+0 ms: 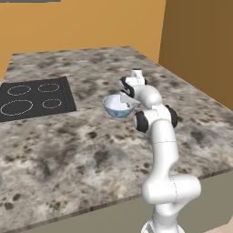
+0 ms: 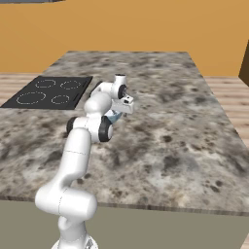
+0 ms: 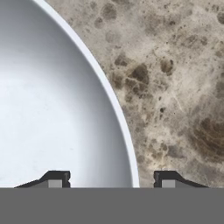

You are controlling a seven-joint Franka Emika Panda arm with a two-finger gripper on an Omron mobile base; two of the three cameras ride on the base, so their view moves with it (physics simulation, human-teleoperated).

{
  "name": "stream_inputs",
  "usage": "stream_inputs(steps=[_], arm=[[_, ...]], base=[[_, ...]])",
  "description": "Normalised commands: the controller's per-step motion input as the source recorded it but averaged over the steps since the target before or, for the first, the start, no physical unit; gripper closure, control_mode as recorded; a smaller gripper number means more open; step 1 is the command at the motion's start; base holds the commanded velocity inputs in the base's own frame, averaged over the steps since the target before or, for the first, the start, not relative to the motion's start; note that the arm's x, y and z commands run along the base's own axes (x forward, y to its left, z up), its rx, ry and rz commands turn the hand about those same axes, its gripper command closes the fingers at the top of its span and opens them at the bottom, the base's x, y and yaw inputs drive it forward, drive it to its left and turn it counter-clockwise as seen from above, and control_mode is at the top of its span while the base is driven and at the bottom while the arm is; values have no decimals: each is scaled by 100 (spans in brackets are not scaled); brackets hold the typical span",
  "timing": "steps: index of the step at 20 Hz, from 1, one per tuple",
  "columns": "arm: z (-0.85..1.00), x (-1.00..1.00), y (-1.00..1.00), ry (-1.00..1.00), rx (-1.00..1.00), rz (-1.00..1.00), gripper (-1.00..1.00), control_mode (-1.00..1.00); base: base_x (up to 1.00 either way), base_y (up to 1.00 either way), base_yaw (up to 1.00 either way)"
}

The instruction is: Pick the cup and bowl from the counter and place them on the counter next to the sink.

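The bowl (image 3: 57, 109) sits on the worktop (image 1: 68, 145), not yet lifted; tool (image 3: 112, 179) is seen open astride its rim, w/ nothing gripped.

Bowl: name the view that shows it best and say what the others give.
Left base view: the whole bowl stands on the counter, rim and outside clear. The hand view gives a close look at part of its white inside and rim. In the right base view the arm hides most of it.
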Motion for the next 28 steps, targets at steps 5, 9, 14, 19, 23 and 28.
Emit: stream_inputs(steps=[5, 9, 14, 19, 23, 28], arm=[[0, 0, 0, 0, 0, 0, 100, -100], [0, -1, 0, 0, 0, 0, 100, -100], [22, -48, 0, 0, 0, 0, 100, -100], [53, -99, -6, 0, 0, 0, 100, -100], [41, -100, -10, 0, 0, 0, 100, -100], [21, -95, 0, -3, 0, 0, 100, -100]], base=[[0, 0, 0], [0, 0, 0], [0, 0, 0], [0, 0, 0], [0, 0, 0], [0, 0, 0]])
